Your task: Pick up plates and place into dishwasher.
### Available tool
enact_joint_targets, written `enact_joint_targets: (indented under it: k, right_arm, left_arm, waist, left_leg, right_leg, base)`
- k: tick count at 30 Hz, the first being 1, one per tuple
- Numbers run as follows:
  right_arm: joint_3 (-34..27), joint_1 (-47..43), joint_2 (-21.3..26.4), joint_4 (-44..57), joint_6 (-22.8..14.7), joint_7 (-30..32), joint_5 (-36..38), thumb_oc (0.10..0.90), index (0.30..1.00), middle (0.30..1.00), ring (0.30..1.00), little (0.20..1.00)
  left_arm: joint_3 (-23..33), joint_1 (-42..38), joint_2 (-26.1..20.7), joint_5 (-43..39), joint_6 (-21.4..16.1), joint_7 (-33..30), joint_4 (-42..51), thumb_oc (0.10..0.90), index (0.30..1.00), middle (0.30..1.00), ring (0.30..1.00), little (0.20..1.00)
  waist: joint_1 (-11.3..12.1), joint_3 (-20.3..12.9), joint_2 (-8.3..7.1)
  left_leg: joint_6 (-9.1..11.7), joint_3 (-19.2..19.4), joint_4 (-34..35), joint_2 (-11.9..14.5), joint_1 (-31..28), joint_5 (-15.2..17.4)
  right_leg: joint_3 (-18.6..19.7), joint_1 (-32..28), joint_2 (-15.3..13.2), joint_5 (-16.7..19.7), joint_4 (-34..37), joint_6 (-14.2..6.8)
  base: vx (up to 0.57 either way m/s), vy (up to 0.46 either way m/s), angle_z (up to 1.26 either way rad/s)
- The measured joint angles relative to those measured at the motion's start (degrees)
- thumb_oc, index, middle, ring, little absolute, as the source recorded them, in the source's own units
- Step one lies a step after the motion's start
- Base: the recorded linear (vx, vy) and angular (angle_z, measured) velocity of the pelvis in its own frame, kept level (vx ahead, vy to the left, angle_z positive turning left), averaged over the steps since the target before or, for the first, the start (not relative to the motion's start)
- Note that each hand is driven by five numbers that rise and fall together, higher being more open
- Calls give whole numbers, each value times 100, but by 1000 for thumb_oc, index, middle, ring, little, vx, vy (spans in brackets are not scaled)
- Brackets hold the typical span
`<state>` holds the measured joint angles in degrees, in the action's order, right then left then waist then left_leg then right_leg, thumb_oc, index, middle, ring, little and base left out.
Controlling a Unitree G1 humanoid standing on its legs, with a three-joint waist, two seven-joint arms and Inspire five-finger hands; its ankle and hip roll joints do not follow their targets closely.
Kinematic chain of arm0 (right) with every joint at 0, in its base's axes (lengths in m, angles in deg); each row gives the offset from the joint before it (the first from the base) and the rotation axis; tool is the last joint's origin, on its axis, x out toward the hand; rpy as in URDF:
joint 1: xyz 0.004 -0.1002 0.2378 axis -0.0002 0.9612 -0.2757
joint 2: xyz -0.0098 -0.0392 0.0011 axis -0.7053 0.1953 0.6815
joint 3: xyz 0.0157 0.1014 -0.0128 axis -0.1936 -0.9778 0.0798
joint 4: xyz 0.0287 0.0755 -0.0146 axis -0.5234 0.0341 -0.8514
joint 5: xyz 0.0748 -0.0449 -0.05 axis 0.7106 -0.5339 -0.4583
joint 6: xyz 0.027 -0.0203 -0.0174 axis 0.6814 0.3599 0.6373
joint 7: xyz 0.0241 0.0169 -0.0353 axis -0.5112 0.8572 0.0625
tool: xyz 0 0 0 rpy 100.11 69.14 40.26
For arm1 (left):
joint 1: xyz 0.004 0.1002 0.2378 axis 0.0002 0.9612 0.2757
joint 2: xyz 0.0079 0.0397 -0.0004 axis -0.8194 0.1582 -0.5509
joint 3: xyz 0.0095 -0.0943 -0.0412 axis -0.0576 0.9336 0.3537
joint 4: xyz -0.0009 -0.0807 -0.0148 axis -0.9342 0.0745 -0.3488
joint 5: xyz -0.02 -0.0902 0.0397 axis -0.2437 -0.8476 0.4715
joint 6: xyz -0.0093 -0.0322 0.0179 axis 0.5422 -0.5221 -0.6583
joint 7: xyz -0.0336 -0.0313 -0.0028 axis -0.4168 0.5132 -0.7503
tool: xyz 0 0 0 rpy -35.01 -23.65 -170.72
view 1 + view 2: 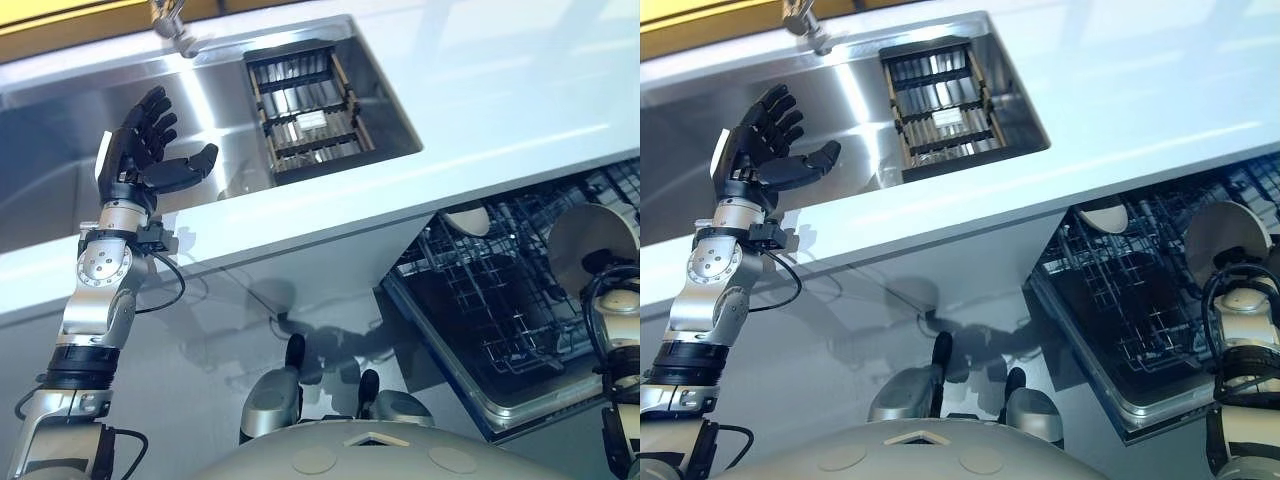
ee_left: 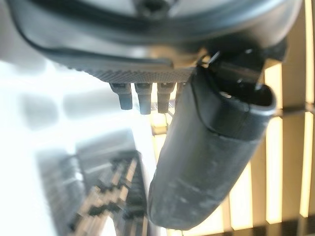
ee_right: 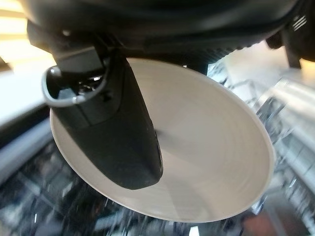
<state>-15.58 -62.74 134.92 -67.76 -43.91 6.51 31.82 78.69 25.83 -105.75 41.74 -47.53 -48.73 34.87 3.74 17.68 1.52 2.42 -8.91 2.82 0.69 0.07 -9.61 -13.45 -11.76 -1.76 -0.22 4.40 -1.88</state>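
- Right hand (image 3: 110,123) pinches a white plate (image 3: 211,162), thumb across its face, at the frame's right edge over the dishwasher rack (image 1: 480,320).
- The plate looks stiff, slick and breakable; the rim seems the best place to grip it.
- Left hand (image 1: 150,150) hangs spread at upper left, over the sink (image 1: 50,160).

White round plate (image 3: 211,147) is held near upright in the right hand (image 3: 113,123), at 3 o'clock, above the open dishwasher rack (image 1: 500,330). A second plate (image 1: 468,218) is seen at the rack's 11 o'clock corner.

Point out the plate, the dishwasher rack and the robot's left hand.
plate (image 3: 206,162), right wrist view, its white inner face.
dishwasher rack (image 1: 472,300), left eye view, bare wire grid.
left hand (image 1: 138,160), left eye view, its middle.
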Motion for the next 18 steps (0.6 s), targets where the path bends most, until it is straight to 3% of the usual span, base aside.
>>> enact_joint_targets:
  k: [4,13,14,15,18]
  right_arm:
    - [199,-246,-112,-82,323,-147,-397,100,300,300,300,200]
    - [486,-323,-105,-442,785,-751,-894,100,300,300,300,200]
    - [487,-324,-104,-574,813,-831,-895,479,625,625,625,579]
    - [517,-325,-105,-772,845,-956,-891,800,900,900,900,900]
    - [538,-333,-110,-1086,871,-1180,-818,800,900,900,900,900]
  left_arm:
    - [6,-91,-145,-56,48,40,157,800,900,900,900,900]
    - [12,-134,-151,-167,161,133,226,800,900,900,900,900]
    - [12,-150,-152,-167,172,151,229,800,900,900,900,900]
    - [12,-165,-153,-166,184,161,238,800,900,900,900,900]
    - [11,-241,-155,-167,326,187,238,800,900,900,900,900]
  waist:
    - [136,97,-3]
    - [199,198,-57]
    - [212,202,-62]
    - [226,210,-76]
    - [242,217,-89]
  left_leg:
    - [43,-127,-63,-10,54,-12]
    - [97,-125,-169,39,53,-3]
    - [97,-125,-170,39,53,-3]
    - [96,-125,-178,39,50,-4]
    - [95,-125,-194,41,30,-4]
  right_leg:
    - [-3,-44,22,-92,-76,4]
    - [-1,-28,50,-322,-408,45]
    - [0,-26,51,-322,-413,45]
    - [1,-33,52,-322,-415,45]
    - [4,-51,54,-321,-424,45]
  base:
    - [7,-17,28]
    - [6,-13,11]
    - [24,-38,0]
    - [0,0,0]
    - [0,0,0]
